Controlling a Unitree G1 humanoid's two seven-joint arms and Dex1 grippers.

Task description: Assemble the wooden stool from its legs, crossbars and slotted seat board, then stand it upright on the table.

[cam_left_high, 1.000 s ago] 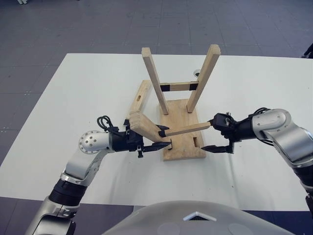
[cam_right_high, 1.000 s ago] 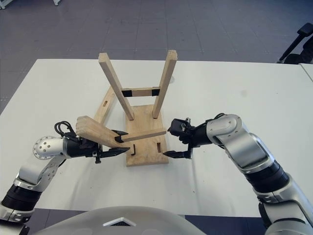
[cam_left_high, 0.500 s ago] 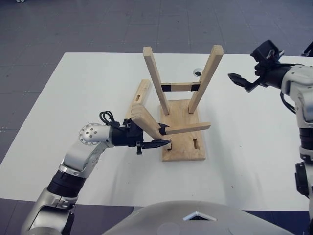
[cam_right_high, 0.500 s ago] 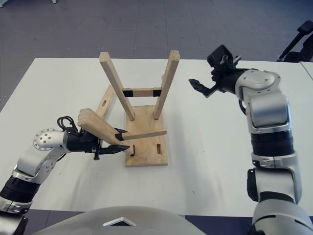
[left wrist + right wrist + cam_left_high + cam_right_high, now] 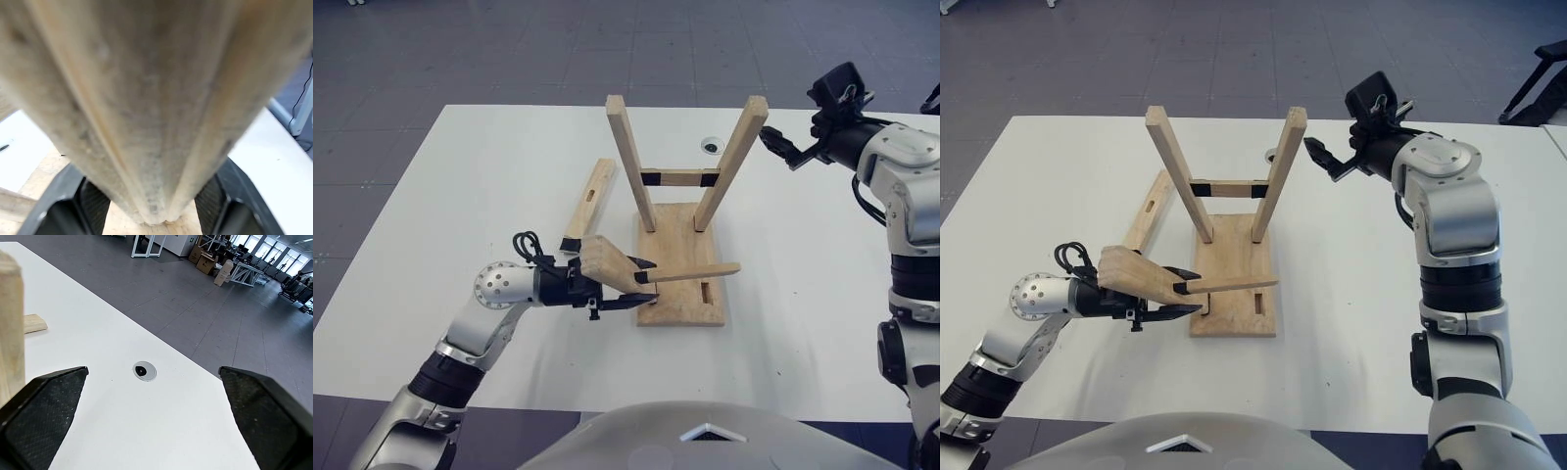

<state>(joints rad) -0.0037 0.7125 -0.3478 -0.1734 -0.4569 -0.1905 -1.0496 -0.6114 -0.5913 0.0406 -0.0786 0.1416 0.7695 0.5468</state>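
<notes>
My left arm lies low over the table, elbow bent and forearm pointing at the near left corner of the seat board. My left gripper is clamped on a leg: one finger sits on its far side and one on its near side, and in my left wrist view the dark pads press on both sides of the wood. The leg tilts up and away from the seat board. Its crossbar reaches out across the board's near end, though I cannot tell whether the tip touches. My right arm is raised and bent, well above the seat board's far right corner. My right gripper holds nothing; its fingers are spread wide just beside the top of the right one of the two legs standing in the board. A second crossbar joins those legs. A spare leg lies flat just left of the seat board, and a round hole in the table lies beyond it.
</notes>
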